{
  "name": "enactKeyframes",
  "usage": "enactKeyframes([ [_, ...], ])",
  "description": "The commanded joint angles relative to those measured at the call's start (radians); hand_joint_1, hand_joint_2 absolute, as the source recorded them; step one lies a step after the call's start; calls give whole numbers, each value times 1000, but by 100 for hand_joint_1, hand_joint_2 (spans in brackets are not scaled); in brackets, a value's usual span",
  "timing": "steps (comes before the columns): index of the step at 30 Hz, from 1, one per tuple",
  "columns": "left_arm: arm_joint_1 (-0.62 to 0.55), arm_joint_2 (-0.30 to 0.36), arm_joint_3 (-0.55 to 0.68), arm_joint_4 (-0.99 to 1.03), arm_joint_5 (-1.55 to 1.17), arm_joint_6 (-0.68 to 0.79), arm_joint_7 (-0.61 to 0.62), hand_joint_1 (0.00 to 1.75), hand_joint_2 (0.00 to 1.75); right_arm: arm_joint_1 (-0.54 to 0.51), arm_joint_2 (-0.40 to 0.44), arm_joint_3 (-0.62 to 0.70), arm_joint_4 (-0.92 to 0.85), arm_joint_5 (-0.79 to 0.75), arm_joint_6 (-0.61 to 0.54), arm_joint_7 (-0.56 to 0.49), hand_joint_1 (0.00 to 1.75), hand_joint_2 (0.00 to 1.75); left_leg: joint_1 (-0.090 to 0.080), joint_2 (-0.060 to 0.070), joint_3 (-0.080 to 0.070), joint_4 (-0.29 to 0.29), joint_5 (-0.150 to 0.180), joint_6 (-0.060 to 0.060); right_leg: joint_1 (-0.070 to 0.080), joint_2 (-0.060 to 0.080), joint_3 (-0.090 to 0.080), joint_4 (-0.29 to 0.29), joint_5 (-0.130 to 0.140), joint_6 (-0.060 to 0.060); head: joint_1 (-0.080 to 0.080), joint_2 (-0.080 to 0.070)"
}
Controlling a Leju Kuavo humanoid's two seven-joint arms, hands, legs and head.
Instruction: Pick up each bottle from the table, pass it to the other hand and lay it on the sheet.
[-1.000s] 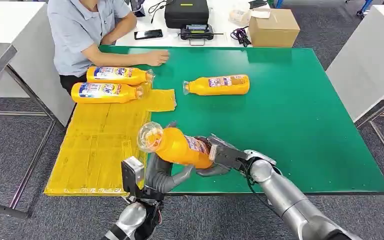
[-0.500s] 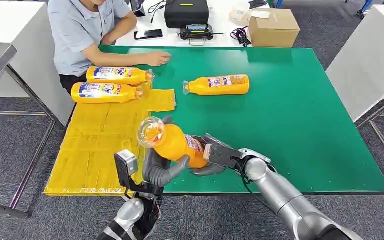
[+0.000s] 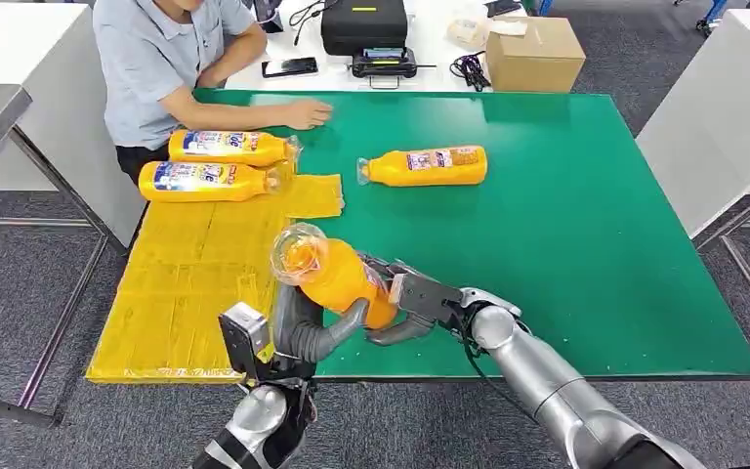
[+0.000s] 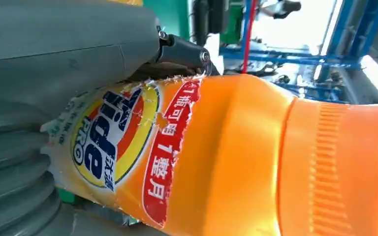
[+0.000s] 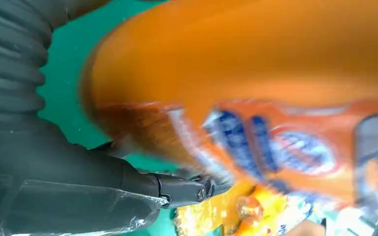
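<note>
Mid hand-over above the near edge of the desk [image 3: 586, 254]: orange bottle [image 3: 337, 278] let go by right robot hand [image 3: 415, 303] at base and clamped by left robot hand [image 3: 308, 327] at body, just beside yellow sheet [image 3: 190, 283]; next, prob. right moves away, then laid on sheet w/ left.

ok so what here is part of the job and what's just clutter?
Job: held bottle, left hand, right hand, green-table bottle, two sheet bottles, yellow sheet.

Clutter: cardboard box, black case, phone, cables, person.
</note>
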Motion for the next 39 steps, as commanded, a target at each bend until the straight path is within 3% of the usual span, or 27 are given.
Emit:
enactKeyframes([
  [1,-11,6,16,-6,-63,67,-14,175,175,-8,17,-20,82,-4,-82,52,0,175,2,1,4,0,-2,-3,3,0,5,-1,-2,-4,0,0],
  [5,6,26,44,-60,-114,119,-16,175,175,65,-10,-82,51,60,-204,49,0,175,2,0,5,0,-2,-3,2,0,5,-1,-2,-3,0,0],
  [9,-5,65,58,-28,-342,279,13,175,175,160,-29,-199,7,144,-355,52,0,175,2,-2,5,-1,-1,-3,2,-3,6,-2,-2,-3,0,0],
  [11,10,61,132,-16,-543,287,47,171,175,214,-28,-280,-33,187,-396,39,0,175,2,-2,6,-2,-2,-3,2,-2,7,-2,-2,-4,0,0],
  [13,41,3,316,-22,-880,291,52,168,175,242,-14,-345,-61,220,-442,27,0,175,1,-1,3,-1,-1,-2,1,-1,4,-1,-1,-3,0,0],
  [17,37,6,320,-13,-874,291,44,168,175,253,-8,-365,-83,234,-440,29,0,175,2,1,4,0,-2,-3,2,1,4,-1,-2,-4,0,0],
  [22,54,-37,562,-100,-1368,291,86,175,175,290,47,-457,-143,235,-443,10,0,175,2,3,3,1,-2,-3,3,2,3,0,-1,-4,0,0],
  [25,37,-8,592,-95,-1461,291,126,175,175,298,52,-458,-155,242,-437,9,0,175,1,3,1,0,-1,-2,1,2,0,0,0,-2,0,0],
  [27,5,60,538,-40,-1574,291,265,175,175,311,62,-469,-157,247,-432,6,0,175,3,4,4,1,-3,-4,3,3,3,1,-2,-4,0,0],
  [28,-5,74,534,-31,-1558,291,266,173,175,316,63,-468,-156,249,-431,4,0,175,2,3,3,0,-1,-3,2,3,2,0,-1,-3,0,0],
  [29,-55,136,482,91,-1669,291,400,175,175,328,70,-472,-149,258,-430,3,0,175,3,3,5,0,-2,-4,3,2,4,0,-2,-5,0,0],
  [31,-138,198,408,259,-1640,287,495,173,175,348,87,-485,-137,258,-432,-12,0,175,2,-1,4,-2,0,-3,2,-1,3,-1,-1,-3,0,0],
  [34,-220,232,359,434,-1649,280,569,175,175,366,100,-489,-158,255,-426,-25,0,175,2,-1,3,-2,1,-3,1,-1,3,-1,-1,-3,0,0],
  [35,-228,234,357,455,-1647,271,572,168,175,366,100,-488,-161,255,-424,-26,0,175,3,-1,6,-2,0,-4,2,-1,5,-1,-1,-4,0,0],
  [39,-245,230,355,508,-1636,275,582,169,175,363,101,-488,-168,253,-419,-24,0,175,2,0,4,-1,1,-4,2,0,2,0,-1,-3,0,0],
])
